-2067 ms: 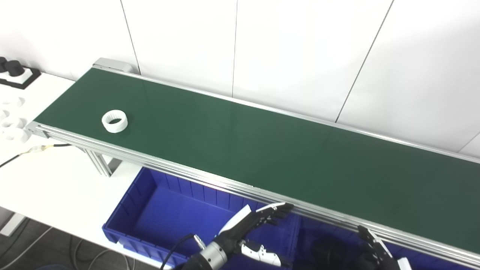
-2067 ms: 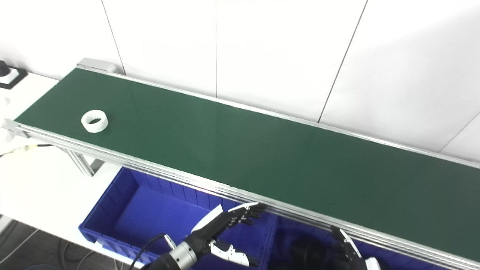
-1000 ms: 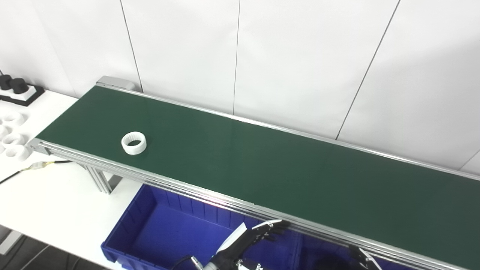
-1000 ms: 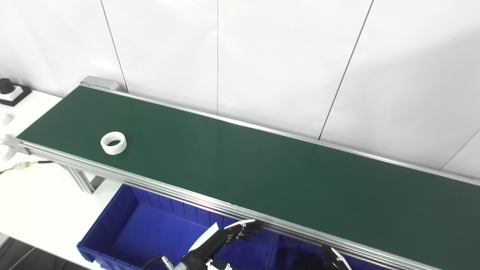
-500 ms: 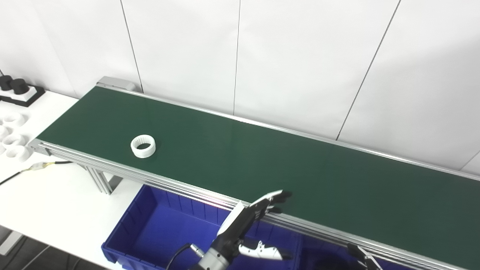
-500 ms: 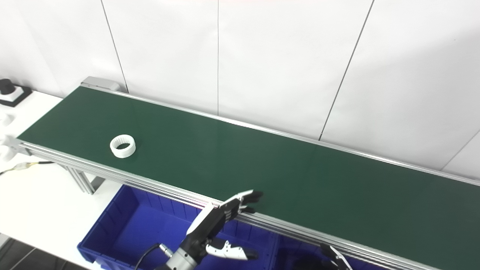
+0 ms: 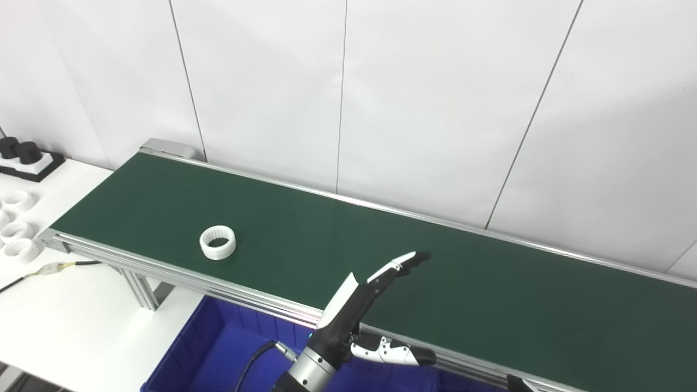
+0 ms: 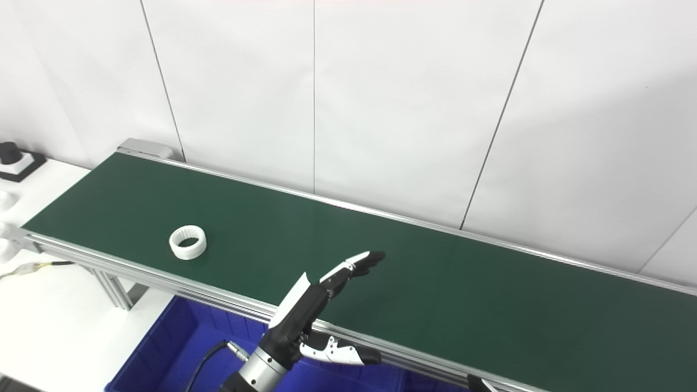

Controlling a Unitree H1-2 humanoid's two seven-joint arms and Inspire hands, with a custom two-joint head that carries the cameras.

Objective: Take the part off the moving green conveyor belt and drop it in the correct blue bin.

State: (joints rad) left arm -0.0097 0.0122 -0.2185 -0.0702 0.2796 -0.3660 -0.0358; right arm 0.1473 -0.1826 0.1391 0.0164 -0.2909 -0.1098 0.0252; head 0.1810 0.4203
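While my left robot hand (image 7: pixel 362 305) hangs over the near rail at lower centre, fingers stretched flat and thumb spread wide, it holds nothing. Of my right robot hand only a dark tip shows at the bottom right edge, so I cannot tell its state. One green conveyor belt (image 7: pixel 490 288) runs from upper left to lower right on a white surface (image 7: pixel 65 310), backed by a white panelled wall (image 7: pixel 435 109). One white ring part (image 7: pixel 218 243) lies flat on the belt at left of centre, well apart from my left robot hand. One blue bin (image 7: pixel 218 354) shows below the rail. At far left I count four spare white rings (image 7: pixel 13 223) and two black parts (image 7: pixel 19 149) on a tray.
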